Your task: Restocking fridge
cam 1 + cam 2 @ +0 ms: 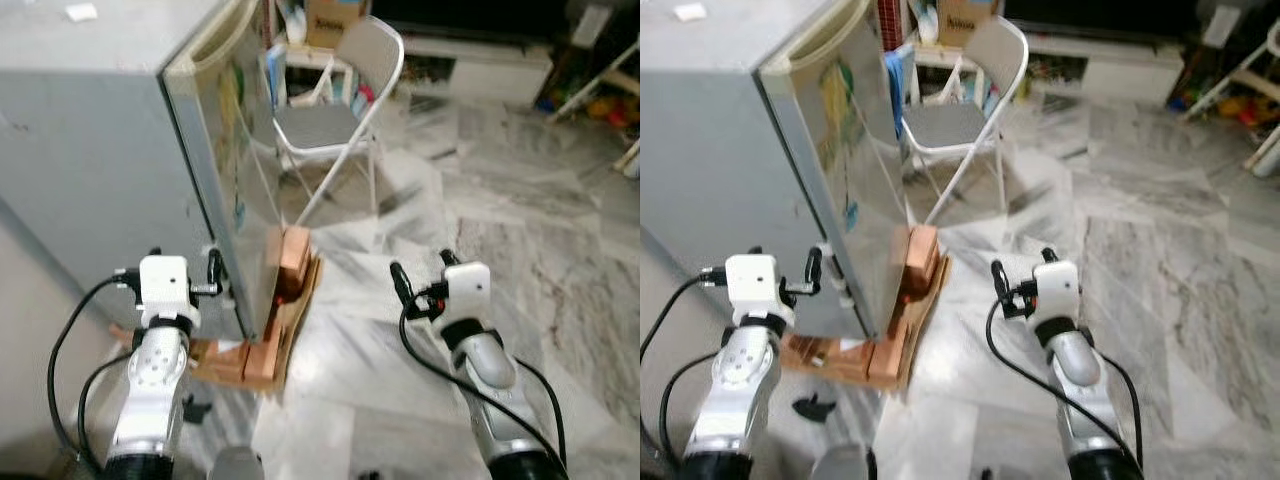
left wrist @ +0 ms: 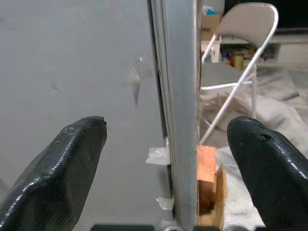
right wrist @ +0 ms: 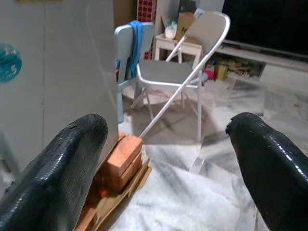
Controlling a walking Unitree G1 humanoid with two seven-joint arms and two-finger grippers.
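Note:
A grey fridge (image 1: pixel 90 150) stands at the left with its door (image 1: pixel 232 150) shut; stickers show on the door's front. My left gripper (image 1: pixel 183 265) is open and held low against the fridge's front corner. In the left wrist view the door's edge (image 2: pixel 180 110) runs between its fingers (image 2: pixel 62 168). Open as well, my right gripper (image 1: pixel 422 268) hovers over the marble floor to the right of the fridge, with nothing between its fingers (image 3: pixel 62 163).
Orange wooden blocks (image 1: pixel 292 258) and cardboard (image 1: pixel 300 310) lie under the fridge's front corner. A grey folding chair (image 1: pixel 335 120) stands beyond the door, a blue chair (image 3: pixel 130 53) behind it. A low white shelf unit (image 1: pixel 480 60) lines the far wall.

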